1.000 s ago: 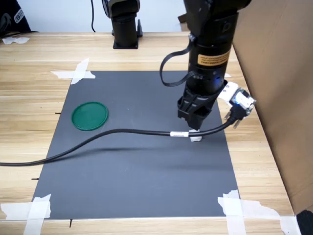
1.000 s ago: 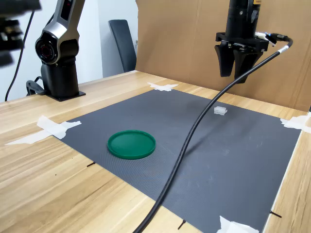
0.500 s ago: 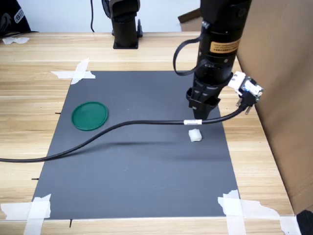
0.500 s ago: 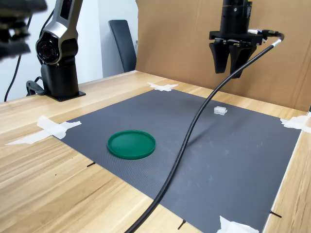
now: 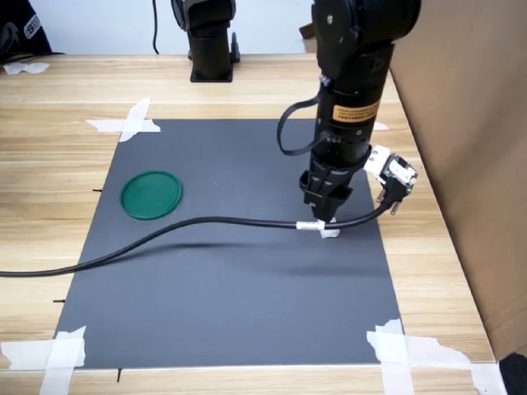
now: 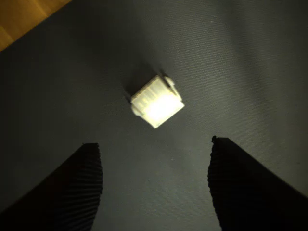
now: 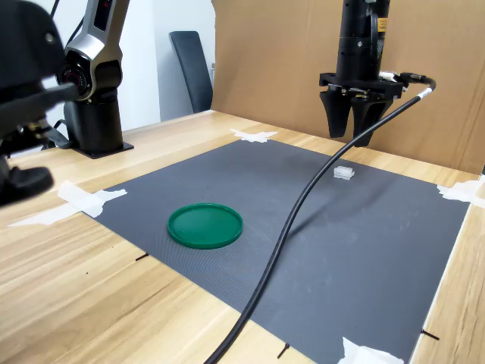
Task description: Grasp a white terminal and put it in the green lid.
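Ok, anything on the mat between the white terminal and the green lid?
Only the black cable crosses above that stretch in the second exterior view; the mat between white terminal and green lid is otherwise bare.

My arm stands nearly upright, wrist pointing straight down. My gripper (image 7: 350,127) hangs in the air with its two fingers (image 6: 62,187) spread apart, holding nothing.

White terminal (image 7: 344,173) on mat; green lid (image 7: 205,225) apart
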Robot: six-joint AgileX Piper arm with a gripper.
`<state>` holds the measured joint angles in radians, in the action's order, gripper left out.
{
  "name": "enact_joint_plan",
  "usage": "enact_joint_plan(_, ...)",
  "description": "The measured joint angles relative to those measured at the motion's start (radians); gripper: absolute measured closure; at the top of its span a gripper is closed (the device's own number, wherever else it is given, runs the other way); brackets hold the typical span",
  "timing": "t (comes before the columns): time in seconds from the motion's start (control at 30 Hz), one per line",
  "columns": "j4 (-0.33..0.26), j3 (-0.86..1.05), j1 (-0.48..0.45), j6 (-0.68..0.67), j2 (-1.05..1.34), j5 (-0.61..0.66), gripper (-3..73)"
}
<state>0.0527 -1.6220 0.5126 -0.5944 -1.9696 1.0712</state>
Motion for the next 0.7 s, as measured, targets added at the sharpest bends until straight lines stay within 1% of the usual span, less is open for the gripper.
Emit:
enact_joint_plan(0.13, -0.027, 0.000, 0.000, 0.000, 0.000, 0.017, 14.9)
enact_joint_plan(0.2, -0.053, 0.000, 0.000, 0.000, 0.000, 0.018, 14.9)
enact_joint_plan(0.33, -0.073, 0.000, 0.000, -0.011, 0.000, 0.011, 14.9)
enact_joint_plan(0.47, -0.073, 0.000, 0.000, -0.049, 0.000, -0.019, 14.9)
enact_joint_plan(0.6, -0.041, 0.000, 0.000, -0.067, 0.000, -0.047, 14.9)
enact_joint_plan(0.7, -0.030, 0.000, 0.000, -0.069, 0.000, -0.064, 14.9)
